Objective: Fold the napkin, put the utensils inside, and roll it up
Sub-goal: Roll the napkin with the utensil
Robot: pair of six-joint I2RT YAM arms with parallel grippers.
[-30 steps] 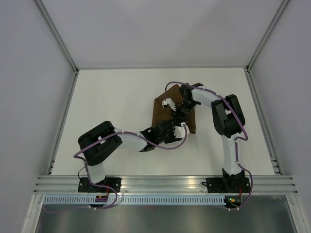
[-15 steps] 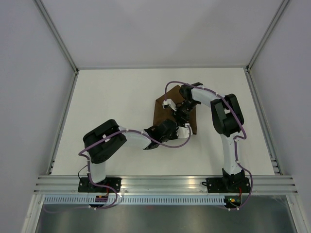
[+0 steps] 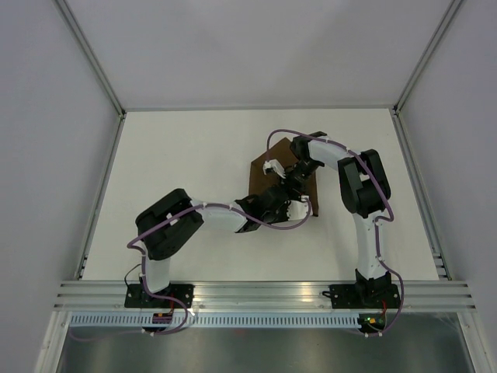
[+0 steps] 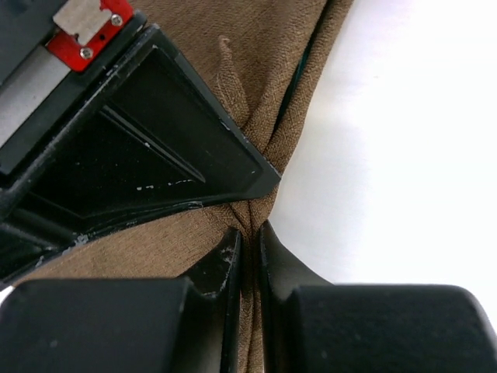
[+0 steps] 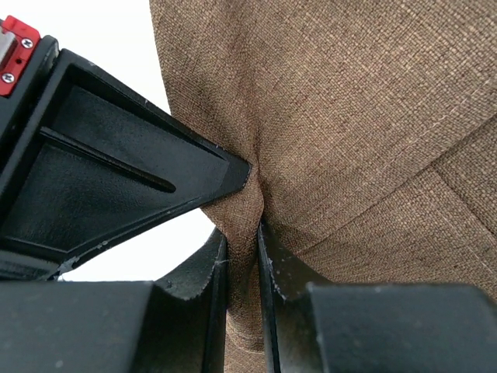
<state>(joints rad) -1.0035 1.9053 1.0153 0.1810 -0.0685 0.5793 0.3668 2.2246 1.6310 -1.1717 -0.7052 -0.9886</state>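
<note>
The dark-brown napkin lies folded on the white table, right of centre, mostly covered by both arms. My left gripper is at its near edge; in the left wrist view the left gripper is shut on a pinched ridge of the napkin. A thin teal sliver of a utensil shows in a fold at the cloth's edge. My right gripper sits right beside the left one, also at the cloth's near edge. In the right wrist view the right gripper is shut on a raised fold of the napkin.
The white table is walled by grey panels at the back and both sides. An aluminium rail runs along the near edge by the arm bases. The two grippers stand very close together over the cloth.
My left gripper has moved right and forward onto the napkin's near edge and its jaws have closed on the cloth. The right gripper has barely moved and keeps its pinch.
</note>
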